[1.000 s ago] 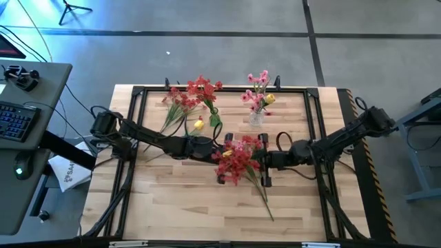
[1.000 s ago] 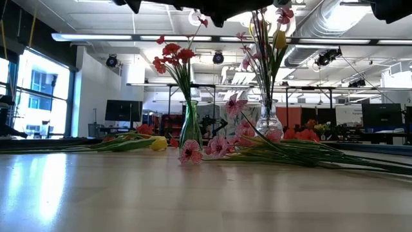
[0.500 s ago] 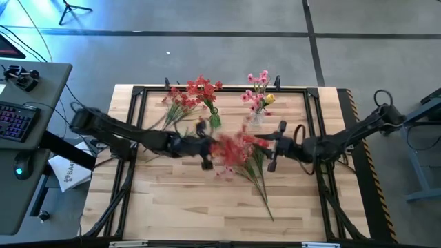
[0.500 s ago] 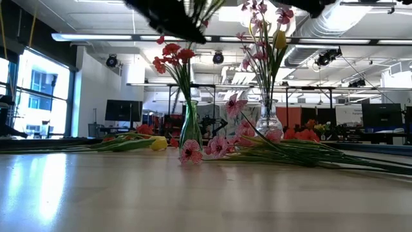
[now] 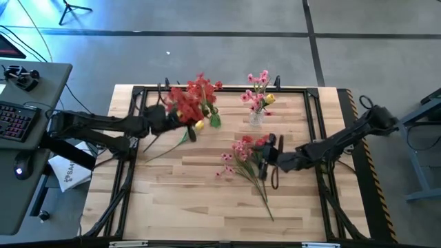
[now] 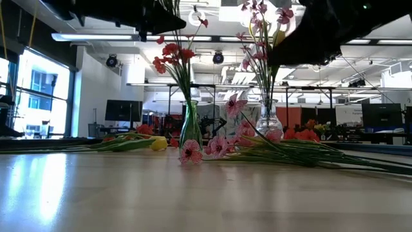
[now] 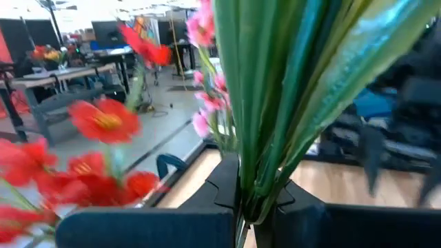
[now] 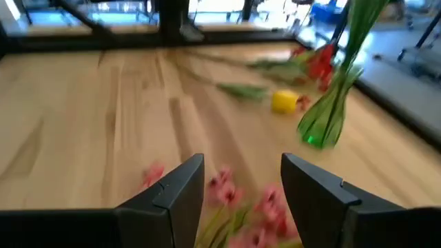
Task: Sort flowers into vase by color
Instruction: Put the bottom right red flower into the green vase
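Observation:
My left gripper (image 5: 180, 126) hovers at the table's far left, shut on a bunch of red flowers (image 5: 187, 103); its green stems (image 7: 275, 89) fill the left wrist view. Just to the right, a green vase (image 5: 215, 119) holds red flowers (image 6: 172, 55). A clear vase (image 5: 256, 118) holds pink flowers (image 5: 258, 86). Pink flowers (image 5: 242, 150) lie flat on the table's middle. My right gripper (image 5: 273, 160) hangs open beside and over their blooms (image 8: 224, 187). A yellow bloom (image 5: 198, 125) lies by the green vase. My left gripper pinches several green stems (image 7: 252, 201) of the red bunch together between its two fingers. The fingers lie across the stems. The bunch is lifted clear of the table, its red blooms beside the green vase's flowers.
A black frame (image 5: 227, 89) runs around the work area on the wooden table (image 5: 193, 200). Loose sprays (image 6: 122, 143) lie at the far left. A desk with a keyboard (image 5: 14, 120) stands left of the table. Bare wood lies along the near side.
My left gripper has carried the red bunch up from the table's middle toward the far left, beside the green vase. My right gripper has opened, let go of that bunch and stayed near the middle. The pink flowers remain on the table.

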Robot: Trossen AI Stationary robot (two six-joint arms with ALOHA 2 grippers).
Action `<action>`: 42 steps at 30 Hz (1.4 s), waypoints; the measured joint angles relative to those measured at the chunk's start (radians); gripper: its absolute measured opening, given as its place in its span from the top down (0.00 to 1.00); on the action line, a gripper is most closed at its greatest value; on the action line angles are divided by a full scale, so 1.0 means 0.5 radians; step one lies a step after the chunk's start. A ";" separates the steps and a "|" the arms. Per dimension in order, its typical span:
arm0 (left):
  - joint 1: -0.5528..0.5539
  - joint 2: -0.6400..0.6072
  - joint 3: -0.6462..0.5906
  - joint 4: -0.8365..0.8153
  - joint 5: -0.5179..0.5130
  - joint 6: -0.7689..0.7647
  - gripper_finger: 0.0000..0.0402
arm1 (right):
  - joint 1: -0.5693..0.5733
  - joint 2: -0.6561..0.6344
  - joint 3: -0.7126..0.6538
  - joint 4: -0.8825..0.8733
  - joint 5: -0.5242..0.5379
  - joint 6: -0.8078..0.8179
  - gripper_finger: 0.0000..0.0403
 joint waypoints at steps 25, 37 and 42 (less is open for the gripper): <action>0.248 0.274 0.100 0.031 -0.005 0.005 0.99 | 0.100 0.002 -0.001 -0.133 0.241 0.208 0.53; 0.290 0.274 0.195 -0.342 -0.066 -0.343 0.99 | 0.100 0.002 -0.001 -0.121 0.182 0.214 0.53; 0.344 0.274 0.209 -0.454 -0.071 -0.432 0.99 | 0.100 0.002 -0.001 -0.117 0.144 0.215 0.53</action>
